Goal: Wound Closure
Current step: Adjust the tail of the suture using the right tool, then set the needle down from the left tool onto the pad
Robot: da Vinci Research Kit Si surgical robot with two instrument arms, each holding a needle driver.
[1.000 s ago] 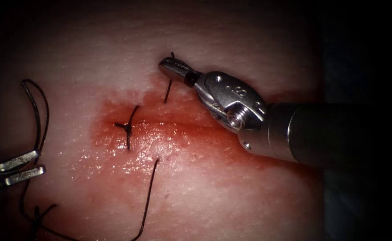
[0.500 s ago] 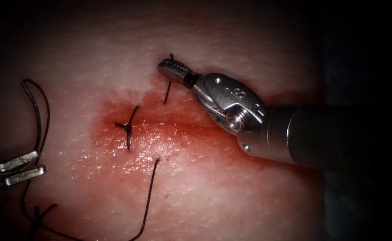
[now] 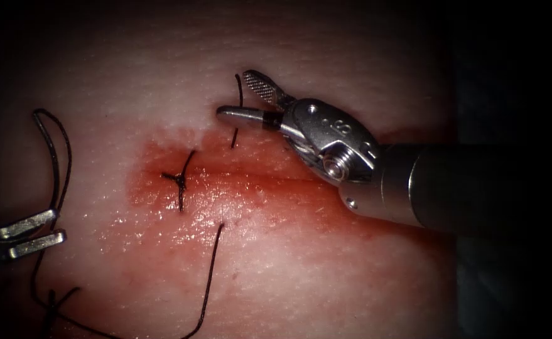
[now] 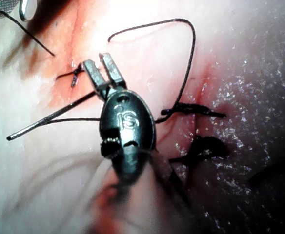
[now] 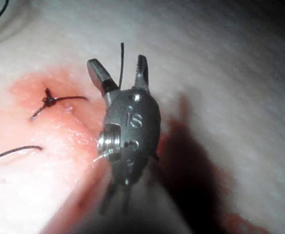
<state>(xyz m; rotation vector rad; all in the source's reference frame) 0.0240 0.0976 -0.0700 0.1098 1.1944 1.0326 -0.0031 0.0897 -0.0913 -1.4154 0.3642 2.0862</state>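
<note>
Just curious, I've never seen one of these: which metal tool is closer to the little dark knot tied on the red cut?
The right tool. Its jaws stand open just above and right of the dark thread knot, around a thin dark upright strand. The left tool, jaws open, sits far left of the knot.

Right hand comes in from the right on its thick shaft, wrist bent up and left, jaws spread wide with nothing clamped between them. Left hand sits low at the left edge, jaws a bit apart, tips pointing right.
</note>
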